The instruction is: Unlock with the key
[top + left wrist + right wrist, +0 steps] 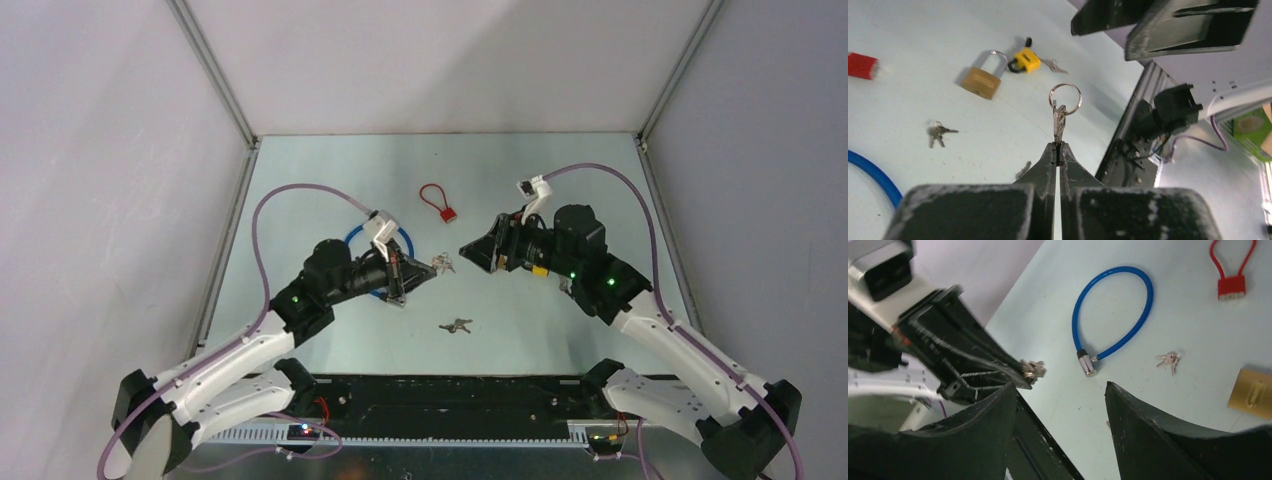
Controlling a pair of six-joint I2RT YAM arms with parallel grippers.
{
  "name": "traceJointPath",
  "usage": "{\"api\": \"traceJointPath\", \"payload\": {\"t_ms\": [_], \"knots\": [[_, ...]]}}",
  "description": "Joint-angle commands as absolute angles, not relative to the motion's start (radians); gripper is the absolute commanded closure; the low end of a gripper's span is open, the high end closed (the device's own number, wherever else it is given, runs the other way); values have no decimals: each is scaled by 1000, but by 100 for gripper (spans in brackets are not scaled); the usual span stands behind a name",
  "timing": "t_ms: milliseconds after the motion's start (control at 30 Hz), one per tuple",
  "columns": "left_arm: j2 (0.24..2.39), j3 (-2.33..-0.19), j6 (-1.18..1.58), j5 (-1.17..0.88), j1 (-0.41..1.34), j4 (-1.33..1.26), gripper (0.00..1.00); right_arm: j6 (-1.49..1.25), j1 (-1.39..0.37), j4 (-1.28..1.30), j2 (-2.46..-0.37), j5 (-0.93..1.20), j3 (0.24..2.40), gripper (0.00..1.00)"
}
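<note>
One key (1058,122), clamped in the left gripper (1057,150) near the brass padlock (980,81); right gripper (1059,386) spread apart. Regrasp squarely by the ring (1078,100)

Pale green table (300,170) boxed in by plain white walls (100,150) under even light

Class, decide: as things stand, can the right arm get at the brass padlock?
Probably yes. The right gripper is open, the brass padlock lies uncovered on the table well below its fingers, and nothing stands between them.
</note>
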State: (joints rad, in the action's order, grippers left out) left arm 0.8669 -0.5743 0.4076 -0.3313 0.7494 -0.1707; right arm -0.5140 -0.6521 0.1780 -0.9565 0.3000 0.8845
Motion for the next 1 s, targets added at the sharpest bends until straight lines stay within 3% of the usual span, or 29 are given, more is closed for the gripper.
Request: {"api": "traceJointPath", "payload": {"t_ms": [0,133,500,733,967], "knots": [[922,-704,326,-494,741,106,100,-233,-653,162,-918,485,891,31],[929,-767,281,-589,740,192,100,-133,-669,177,-958,630,917,31],[943,-862,165,-706,738,355,100,96,-799,328,-1128,771,1060,36],[954,-894,135,-709,739,400,100,129,-819,370,-1169,790,1091,60],[963,-924,106,-721,739,433,100,142,-820,369,-1196,808,1091,68]]}}
